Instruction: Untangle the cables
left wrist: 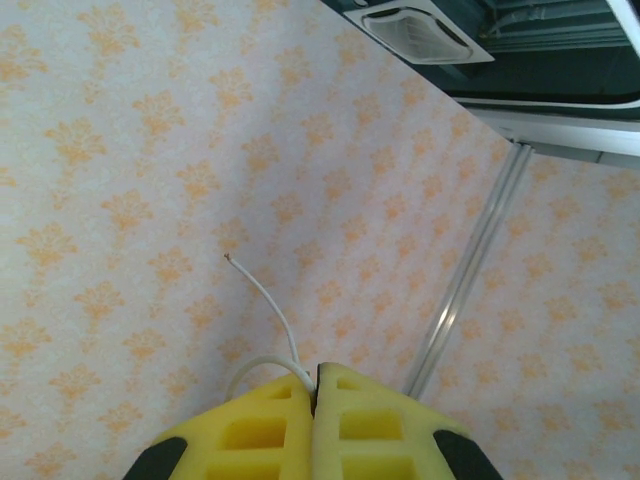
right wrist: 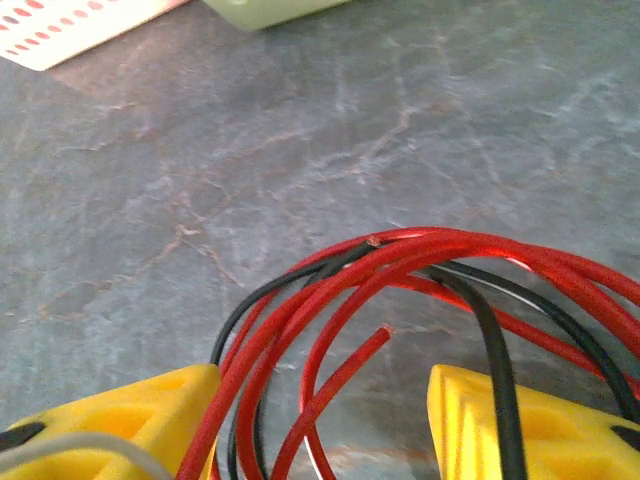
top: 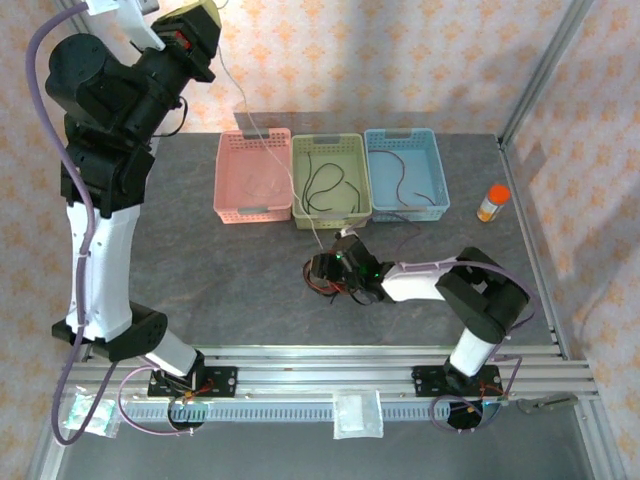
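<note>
A tangle of red and black cables (right wrist: 420, 250) lies on the grey table; in the top view this tangle (top: 316, 288) sits in front of the baskets. My right gripper (right wrist: 320, 400) is low over it and open, with several red and black strands lying loosely between its yellow fingers (right wrist: 150, 410). From above, the right gripper (top: 324, 270) is at mid-table. My left gripper (top: 190, 30) is raised high at the far left and shut on a thin white cable (left wrist: 270, 305). That white cable (top: 240, 100) hangs down over the pink basket towards the tangle.
Three baskets stand in a row at the back: pink (top: 252, 212), green (top: 332, 216) holding a black cable (top: 322, 185), and blue (top: 405, 212) holding a dark red cable (top: 400, 180). An orange bottle (top: 491, 203) stands to their right. A frame post rises at the far right.
</note>
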You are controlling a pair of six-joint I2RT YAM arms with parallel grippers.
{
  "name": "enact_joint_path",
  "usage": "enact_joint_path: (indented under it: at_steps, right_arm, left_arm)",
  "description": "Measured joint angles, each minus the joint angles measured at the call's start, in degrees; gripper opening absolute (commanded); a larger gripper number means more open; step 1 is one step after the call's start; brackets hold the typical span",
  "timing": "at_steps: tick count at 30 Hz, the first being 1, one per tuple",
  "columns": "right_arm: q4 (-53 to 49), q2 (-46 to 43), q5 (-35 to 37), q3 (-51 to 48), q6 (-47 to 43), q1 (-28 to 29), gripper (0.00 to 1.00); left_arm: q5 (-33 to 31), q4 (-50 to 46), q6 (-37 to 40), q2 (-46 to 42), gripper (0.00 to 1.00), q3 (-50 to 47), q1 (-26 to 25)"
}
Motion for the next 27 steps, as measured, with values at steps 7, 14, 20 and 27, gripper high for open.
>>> enact_joint_path:
  at_steps: [7, 14, 20, 27]
  right_arm:
    - [-2.8, -4.2, 4.3, -4.4, 0.9, 0.7, 0.67]
    - [-4.3, -5.7, 5.9, -5.3, 1.0, 0.9, 0.72]
    - [-5.9, -7.8, 6.3, -5.7, -0.5, 0.9, 0.87]
    - [-6.6, -15.9, 5.0, -4.3, -6.9, 0.9, 0.91]
  left_arm:
    - [-3.5, 0.5, 1.2, 1.9, 0.00, 1.4, 2.3]
    - [-5.6, 2.2, 2.1, 2.6, 0.00, 1.8, 3.9]
    - [-4.9, 2.4, 2.1, 2.7, 0.00, 1.8, 4.5]
    - [3.4, 4.1, -0.6, 2.5, 0.00, -0.8, 4.5]
